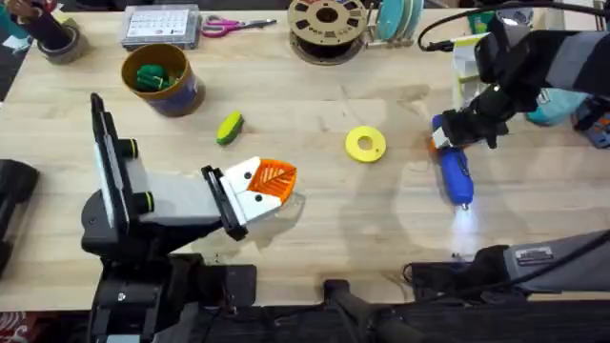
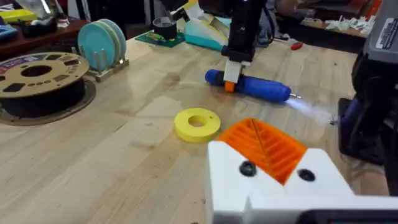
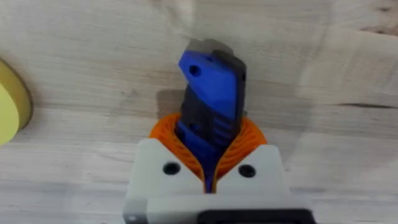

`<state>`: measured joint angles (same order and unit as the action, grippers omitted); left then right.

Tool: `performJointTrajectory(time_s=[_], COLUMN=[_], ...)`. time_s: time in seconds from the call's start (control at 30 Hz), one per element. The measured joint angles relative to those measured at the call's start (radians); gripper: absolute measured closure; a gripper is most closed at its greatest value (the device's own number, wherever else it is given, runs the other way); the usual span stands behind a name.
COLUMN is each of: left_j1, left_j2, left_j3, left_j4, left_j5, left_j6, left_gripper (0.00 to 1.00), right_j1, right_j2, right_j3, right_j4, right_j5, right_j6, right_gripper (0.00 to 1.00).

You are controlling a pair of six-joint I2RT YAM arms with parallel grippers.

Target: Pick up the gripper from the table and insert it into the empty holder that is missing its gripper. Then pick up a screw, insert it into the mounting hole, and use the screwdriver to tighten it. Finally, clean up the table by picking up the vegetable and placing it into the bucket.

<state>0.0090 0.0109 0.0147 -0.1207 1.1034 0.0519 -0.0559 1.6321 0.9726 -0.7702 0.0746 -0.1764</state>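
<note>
My right gripper (image 1: 440, 136) is shut on the rear end of the blue screwdriver (image 1: 456, 173), which lies on the table (image 1: 324, 238) at the right with a light glowing at its bit. The right wrist view shows the orange pads (image 3: 163, 134) clamped on the screwdriver (image 3: 211, 87). My left gripper (image 1: 276, 181) is held well above the table at centre left, its white blocks and orange tips (image 2: 264, 146) shut together on nothing. The yellow-green vegetable (image 1: 230, 127) lies between it and the bucket (image 1: 181, 95), which holds dark green pieces. A loose gripper, an empty holder and a screw are out of view.
A flat yellow ring (image 1: 365, 144) lies between the two grippers. Along the far edge stand a filament spool (image 1: 327, 24), a rack of teal discs (image 1: 398, 19), scissors (image 1: 233, 26) and a small parts box (image 1: 160, 27). Cables and boxes crowd the far right corner.
</note>
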Motion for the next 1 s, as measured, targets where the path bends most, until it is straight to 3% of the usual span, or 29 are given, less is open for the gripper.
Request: performJointTrajectory(time_s=[0.33,0.5,0.77,1.0], left_j1=[0.000,0.000,0.000,0.000], left_j2=[0.000,0.000,0.000,0.000], left_j3=[0.000,0.000,0.000,0.000], left_j4=[0.000,0.000,0.000,0.000], left_j5=[0.000,0.000,0.000,0.000], left_j6=[0.000,0.000,0.000,0.000], left_gripper=[0.987,0.987,0.987,0.987], right_j1=[0.000,0.000,0.015,0.092], right_j2=[0.001,-0.058,-0.185,-0.241], right_j3=[0.017,0.064,0.328,0.510], right_j4=[-0.008,0.043,0.089,0.128], right_j5=[0.000,0.012,0.015,0.015], right_j6=[0.000,0.001,0.024,0.051], right_gripper=[0.975,0.975,0.975,0.975])
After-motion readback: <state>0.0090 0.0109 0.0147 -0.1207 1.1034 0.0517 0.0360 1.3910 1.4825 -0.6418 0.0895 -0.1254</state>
